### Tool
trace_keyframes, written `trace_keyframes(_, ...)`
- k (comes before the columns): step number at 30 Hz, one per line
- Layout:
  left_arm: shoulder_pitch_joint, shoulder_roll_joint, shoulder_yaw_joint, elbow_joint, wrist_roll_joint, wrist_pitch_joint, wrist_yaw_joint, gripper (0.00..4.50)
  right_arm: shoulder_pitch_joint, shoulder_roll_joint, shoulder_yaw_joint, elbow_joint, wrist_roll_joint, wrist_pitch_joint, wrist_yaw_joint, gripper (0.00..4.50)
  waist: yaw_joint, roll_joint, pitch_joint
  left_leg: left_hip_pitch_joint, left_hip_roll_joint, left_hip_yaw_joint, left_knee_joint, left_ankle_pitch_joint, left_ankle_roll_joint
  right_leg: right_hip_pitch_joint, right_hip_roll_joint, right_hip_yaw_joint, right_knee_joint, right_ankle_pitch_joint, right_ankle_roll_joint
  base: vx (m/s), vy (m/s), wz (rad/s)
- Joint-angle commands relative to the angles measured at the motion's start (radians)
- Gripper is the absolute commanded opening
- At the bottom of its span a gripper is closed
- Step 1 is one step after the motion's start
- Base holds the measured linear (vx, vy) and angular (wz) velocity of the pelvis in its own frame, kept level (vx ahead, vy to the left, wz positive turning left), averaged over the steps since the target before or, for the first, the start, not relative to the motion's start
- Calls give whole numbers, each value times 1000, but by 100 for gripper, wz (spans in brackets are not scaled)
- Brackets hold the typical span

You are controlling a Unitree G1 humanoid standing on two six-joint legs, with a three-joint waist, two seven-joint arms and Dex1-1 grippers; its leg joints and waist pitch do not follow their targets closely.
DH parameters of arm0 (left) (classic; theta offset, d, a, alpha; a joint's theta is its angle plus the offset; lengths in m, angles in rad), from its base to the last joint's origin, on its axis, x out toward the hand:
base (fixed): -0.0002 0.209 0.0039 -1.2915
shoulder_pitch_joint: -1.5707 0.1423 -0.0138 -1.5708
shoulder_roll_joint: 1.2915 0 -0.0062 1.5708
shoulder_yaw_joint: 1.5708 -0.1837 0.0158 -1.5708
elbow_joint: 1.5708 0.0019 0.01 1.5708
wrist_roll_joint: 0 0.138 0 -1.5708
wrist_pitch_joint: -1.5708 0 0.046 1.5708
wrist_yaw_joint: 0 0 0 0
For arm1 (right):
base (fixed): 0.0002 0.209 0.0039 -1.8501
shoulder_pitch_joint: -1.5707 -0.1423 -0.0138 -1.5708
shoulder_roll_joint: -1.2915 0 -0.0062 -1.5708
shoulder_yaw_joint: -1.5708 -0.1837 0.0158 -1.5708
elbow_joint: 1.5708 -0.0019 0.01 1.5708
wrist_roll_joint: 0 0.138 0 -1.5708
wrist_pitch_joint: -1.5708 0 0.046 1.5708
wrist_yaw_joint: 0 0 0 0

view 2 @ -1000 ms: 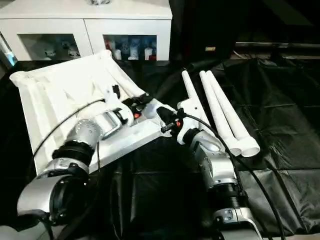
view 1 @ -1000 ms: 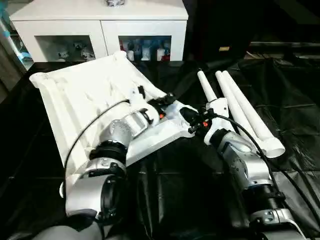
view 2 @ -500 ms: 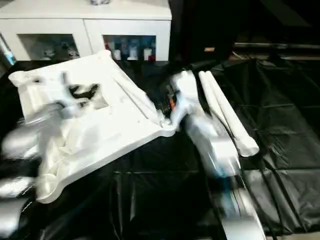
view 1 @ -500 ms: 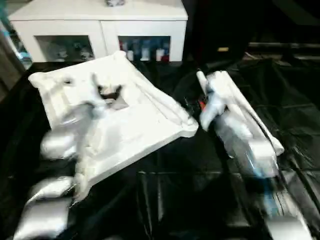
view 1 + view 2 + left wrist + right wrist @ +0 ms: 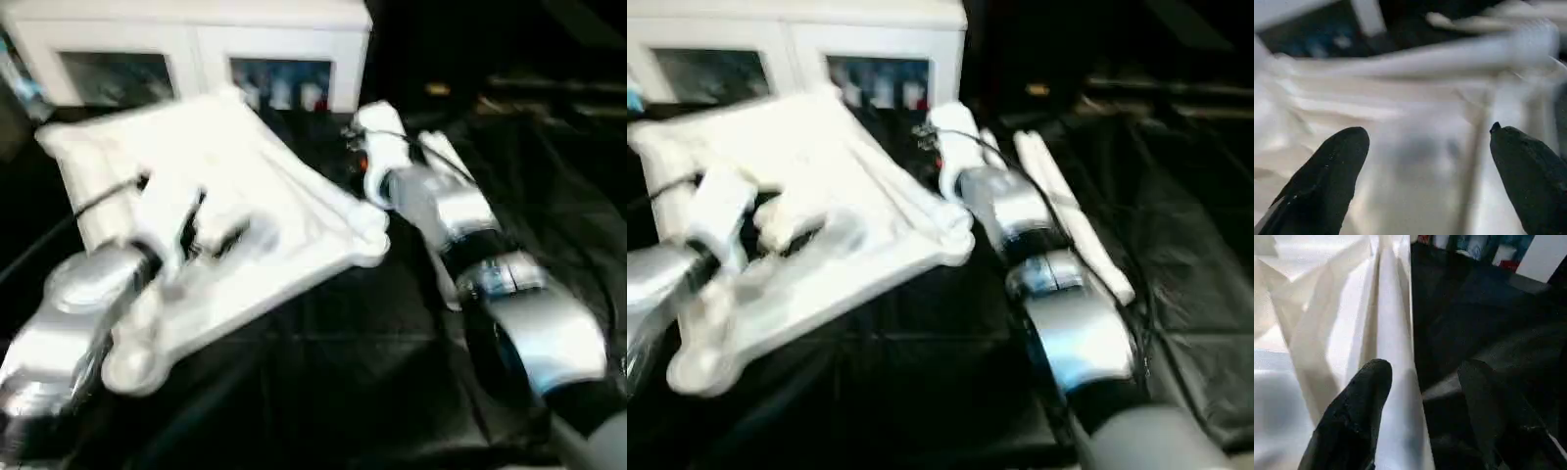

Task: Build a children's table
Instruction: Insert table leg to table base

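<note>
The children's table is in parts. Its white tabletop (image 5: 284, 196) lies underside up on the black sheet, ribs showing. My left gripper (image 5: 1426, 132) hovers open over the ribbed middle of it, fingers (image 5: 1337, 166) wide apart with nothing between them. My right gripper (image 5: 1426, 364) is at the tabletop's right rim (image 5: 1396, 357), partway along it. Its fingers (image 5: 1352, 416) are spread, one over the rim and one over the sheet, open. White tube legs (image 5: 1065, 211) lie side by side on the sheet, partly behind my right forearm (image 5: 441, 211).
A white cabinet (image 5: 196, 29) with glass fronts stands behind the tabletop. Black sheeting (image 5: 323, 372) covers the floor all around, with bare room in front and to the right of the legs.
Both grippers left the tabletop's near right corner. The left pulled back over its middle; the right moved up along the right rim and opened. The view also shifted.
</note>
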Motion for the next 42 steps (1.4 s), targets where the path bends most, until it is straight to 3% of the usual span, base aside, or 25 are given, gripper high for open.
trace_keyframes(1, 22, 26, 18, -85, -22, 52, -20, 450, -27, -2, 0, 43, -16, -9, -16, 288, -1, 21, -56, 35, 42, -24, -86, -281, -35, 31, -47, 46, -49, -161, -202, 0, 0, 0)
trace_keyframes(2, 40, 40, 28, -115, -30, 71, -27, 450, -42, -1, 1, 57, -20, -2, -22, 302, -1, 20, -53, 36, 40, -24, -86, -266, -33, 30, -45, 46, -50, -143, -201, 0, 0, 0)
trace_keyframes(3, 60, 54, 39, -153, -39, 96, -29, 450, -60, 1, -1, 81, -21, 2, -21, 314, -2, 17, -49, 30, 39, -21, -80, -199, -17, 30, -41, 45, -39, -52, -214, 0, 0, 0)
trace_keyframes(4, 67, 59, 43, -166, -43, 105, -29, 450, -66, 2, -2, 90, -22, 3, -21, 314, -1, 16, -45, 31, 38, -20, -81, -192, -12, 29, -38, 45, -40, -41, -215, 0, 0, 0)
trace_keyframes(5, 82, 64, 56, -193, -51, 126, -29, 450, -81, 3, -14, 107, -16, 14, -19, 314, -2, 11, -36, 30, 39, -18, -82, -201, -10, 27, -39, 46, -41, -49, -220, 0, 0, 0)
trace_keyframes(6, 99, 72, 72, -219, -56, 146, -27, 450, -98, 7, -33, 127, -4, 50, -6, 314, -2, 9, -35, 29, 38, -20, -81, -199, -10, 30, -41, 46, -39, -51, -224, 0, 0, 0)
trace_keyframes(8, 116, 81, 85, -245, -61, 170, -26, 450, -112, 10, -43, 146, -3, 73, 12, 314, -3, 10, -23, 29, 39, -20, -83, -195, -9, 28, -42, 48, -40, -52, -227, 0, 0, 0)
trace_keyframes(17, 120, 101, 101, -315, -95, 250, -19, 450, -134, -6, -1, 196, -71, 160, 155, 314, -2, 7, 3, 32, 41, -22, -90, -234, -40, 27, -49, 51, -46, -119, -220, 0, 0, 0)
trace_keyframes(22, 108, 103, 106, -322, -119, 275, -24, 450, -141, -29, 63, 206, -153, 179, 249, 269, -2, 8, 5, 34, 42, -24, -94, -263, -61, 26, -53, 52, -51, -167, -210, 0, 0, 0)
trace_keyframes(31, 99, 129, 100, -330, -163, 314, -65, 450, -132, -54, 118, 212, -229, 185, 283, 196, 3, 5, 1, 37, 43, -22, -91, -227, -47, 27, -52, 53, -49, -152, -227, 0, 0, 0)
trace_keyframes(39, 84, 149, 92, -316, -182, 319, -79, 450, -126, -59, 110, 212, -250, 193, 288, 185, 9, 1, -4, 36, 41, -19, -88, -202, -46, 29, -51, 53, -46, -135, -222, 0, 0, 0)
trace_keyframes(42, 76, 151, 93, -308, -184, 319, -76, 450, -124, -59, 79, 211, -231, 197, 262, 184, 9, -2, -8, 35, 41, -19, -86, -192, -44, 32, -50, 53, -44, -121, -225, 0, 0, 0)
